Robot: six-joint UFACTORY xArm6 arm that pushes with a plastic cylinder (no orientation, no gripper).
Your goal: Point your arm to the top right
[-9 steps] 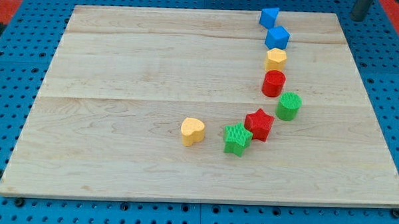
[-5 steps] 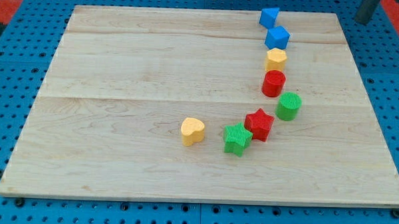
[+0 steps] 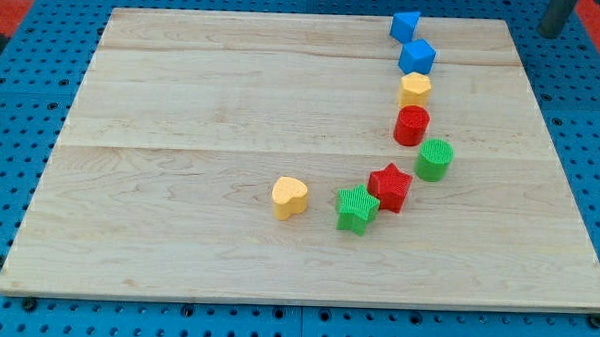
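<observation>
Green star block sits nearest the bench (image 3: 177, 254) front. The curve of blocks runs back to a blue triangle (image 3: 405, 25). The tip (image 3: 551, 34) is just off the far right corner, a bare rod touching nothing.

Pale wood board (image 3: 202, 115) lying on blue pegboard (image 3: 19, 179); blue cube, blue triangle (image 3: 405, 25) (image 3: 417, 58), yellow hexagon block (image 3: 415, 89), red cylinder (image 3: 412, 124), green cylinder (image 3: 434, 159), red star (image 3: 389, 187), green star (image 3: 357, 210), yellow heart (image 3: 289, 197) showing ribbed texture.

a pale wooden board (image 3: 232, 106) lies on a blue pegboard desk (image 3: 581, 148); red surface (image 3: 10, 8) shows at both top corners.
</observation>
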